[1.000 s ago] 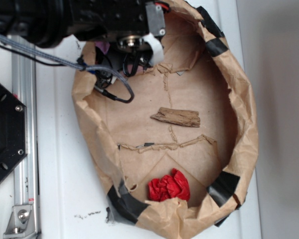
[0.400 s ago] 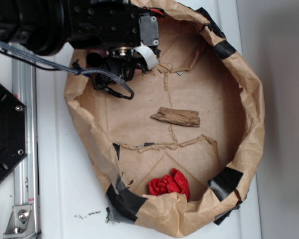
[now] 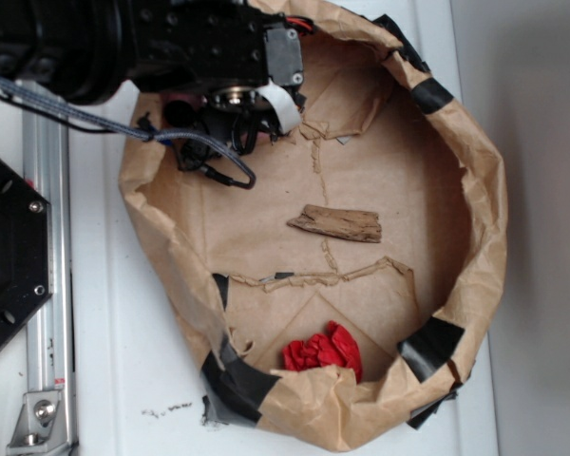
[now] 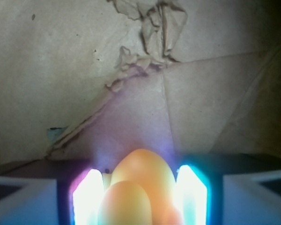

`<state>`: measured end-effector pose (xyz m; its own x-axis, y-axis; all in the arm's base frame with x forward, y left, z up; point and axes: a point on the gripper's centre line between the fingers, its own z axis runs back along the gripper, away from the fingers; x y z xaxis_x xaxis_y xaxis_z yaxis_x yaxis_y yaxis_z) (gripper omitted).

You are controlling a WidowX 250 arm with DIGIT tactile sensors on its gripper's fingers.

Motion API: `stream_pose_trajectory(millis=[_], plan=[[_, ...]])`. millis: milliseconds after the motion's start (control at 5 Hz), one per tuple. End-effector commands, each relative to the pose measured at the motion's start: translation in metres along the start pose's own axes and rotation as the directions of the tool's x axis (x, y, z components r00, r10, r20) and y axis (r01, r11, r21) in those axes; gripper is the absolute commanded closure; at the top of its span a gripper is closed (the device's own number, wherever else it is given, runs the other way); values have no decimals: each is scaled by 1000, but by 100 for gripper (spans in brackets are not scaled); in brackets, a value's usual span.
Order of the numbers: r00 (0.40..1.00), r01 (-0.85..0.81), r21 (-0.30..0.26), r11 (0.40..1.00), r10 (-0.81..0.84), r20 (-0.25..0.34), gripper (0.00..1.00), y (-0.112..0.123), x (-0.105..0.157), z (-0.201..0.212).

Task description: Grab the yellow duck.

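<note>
Brown paper lines the taped nest (image 3: 475, 171) you're working in, and your gripper (image 4: 140, 197) sits at its upper left corner closed around the yellow duck (image 4: 143, 180) — pads (image 4: 191, 194) flanking it — well clear of the wood piece (image 3: 335, 224) and red lump (image 3: 323, 352).

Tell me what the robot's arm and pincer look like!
The arm is chunky and black, with small silver screws and a round metal part underneath. A grey braided cable and thin black wires loop down from it. The pincer has two pale fingers that glow bright white in the wrist view.
</note>
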<state>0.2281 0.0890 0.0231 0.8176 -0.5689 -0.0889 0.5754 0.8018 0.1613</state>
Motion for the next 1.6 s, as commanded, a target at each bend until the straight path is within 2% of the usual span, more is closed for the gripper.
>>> stream_pose_trajectory(millis=[0,200,400,600,800,1200,1400], plan=[[916,-331,10,943,319,242,100,6,59,111],[848,-495,-77,866,500,177,100,-1,83,166],[808,-531,-133,837,547,217,100,-18,79,183],[790,-554,-151,819,574,216,100,-24,63,180],[766,-577,-229,784,617,183,100,-27,53,170],[778,-579,-232,781,615,129,100,-31,58,151],[792,-566,-201,799,595,137,100,-33,57,148]])
